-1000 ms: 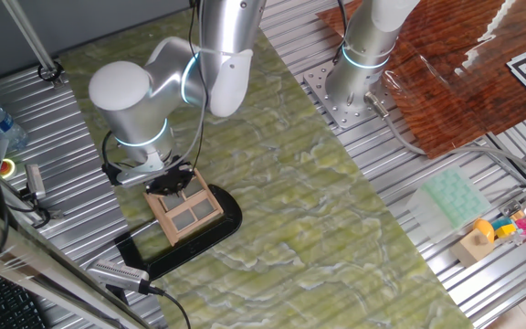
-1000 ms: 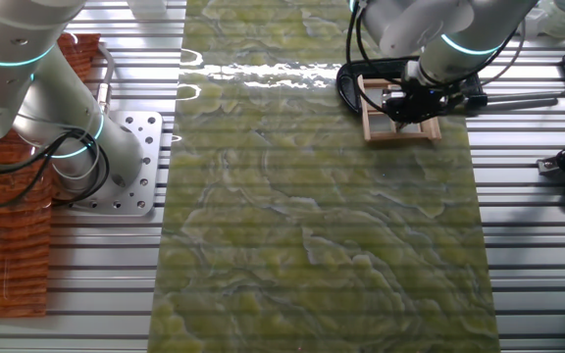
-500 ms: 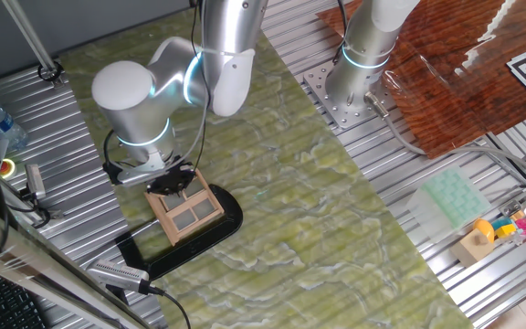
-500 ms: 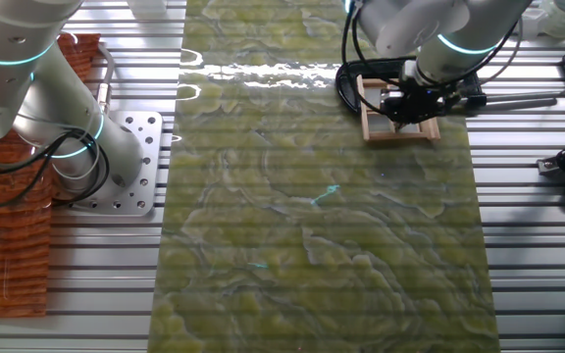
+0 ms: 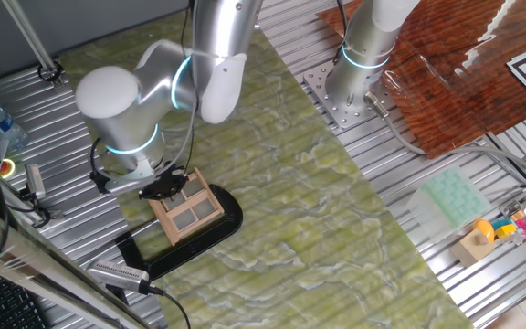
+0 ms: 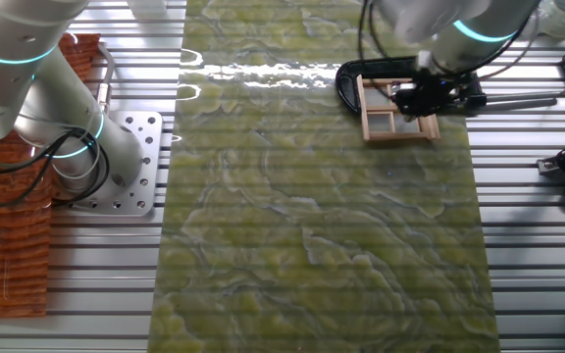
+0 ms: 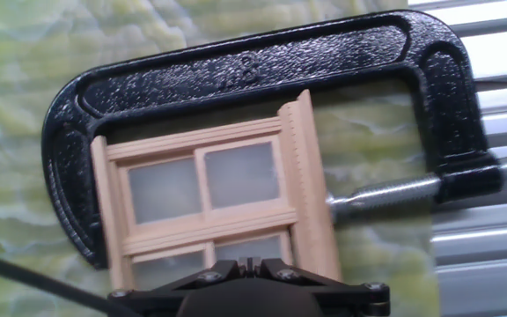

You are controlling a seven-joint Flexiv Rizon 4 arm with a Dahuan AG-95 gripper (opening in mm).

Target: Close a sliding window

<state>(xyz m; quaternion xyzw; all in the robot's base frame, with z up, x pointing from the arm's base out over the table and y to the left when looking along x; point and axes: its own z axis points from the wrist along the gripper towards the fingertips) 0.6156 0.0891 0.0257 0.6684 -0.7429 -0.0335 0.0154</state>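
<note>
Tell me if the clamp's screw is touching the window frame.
Touching. The hand view shows the clamp screw tip pressed against the side of the window frame, with no gap.

The window [image 7: 209, 198] has a pale tan wood frame with frosted grey panes, and the clamp [image 7: 236, 66] around it is textured black (its screw bright silver). The mat [image 5: 336, 201] is marbled green and yellow. The arm [image 5: 121, 105] is glossy silver-white with a glowing cyan ring.
</note>
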